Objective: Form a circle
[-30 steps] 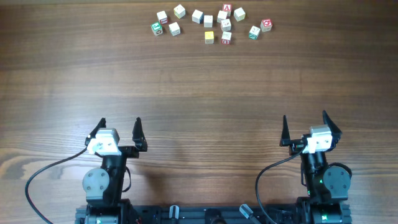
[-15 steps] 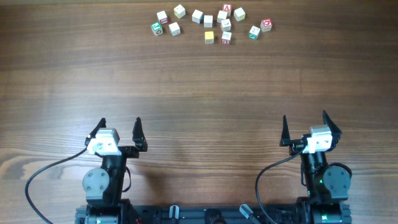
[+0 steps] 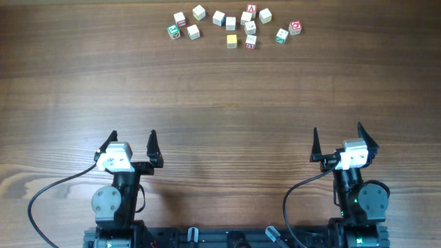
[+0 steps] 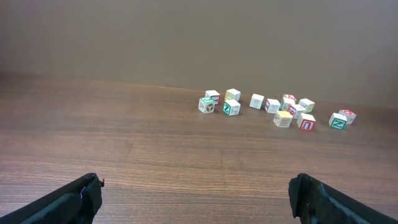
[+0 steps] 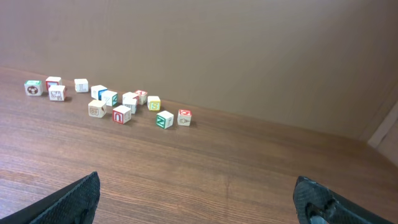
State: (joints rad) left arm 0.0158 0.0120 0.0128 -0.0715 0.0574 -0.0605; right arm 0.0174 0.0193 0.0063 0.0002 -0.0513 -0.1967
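Pale wood is what this job is made of: a scatter of small wooden letter cubes (image 3: 233, 25) marked in red, green and blue, with one yellow-faced cube (image 3: 231, 40) on its near side. They lie at the far edge of the brown wood-grain bench (image 3: 220, 103). No circle shows yet. I read them as a ragged band, its long axis running left to right across my front.

My left claw (image 3: 133, 138) and my right claw (image 3: 337, 132) sit at the near edge, well apart from the cubes, each spread as wide as it goes and gripping nothing. The band lies ahead and between them: from the left wrist it sits ahead and to the right, from the right wrist ahead and to the left. Neither arm is clearly nearer the middle. The green-marked cube (image 3: 173, 31) at the left end falls to my left arm, the red-marked cube (image 3: 295, 27) at the right end to my right. My judgement is that the ends must be drawn toward me to close a ring.

Compared with a second ago, nothing differs: the cubes and both claws are in the same places.
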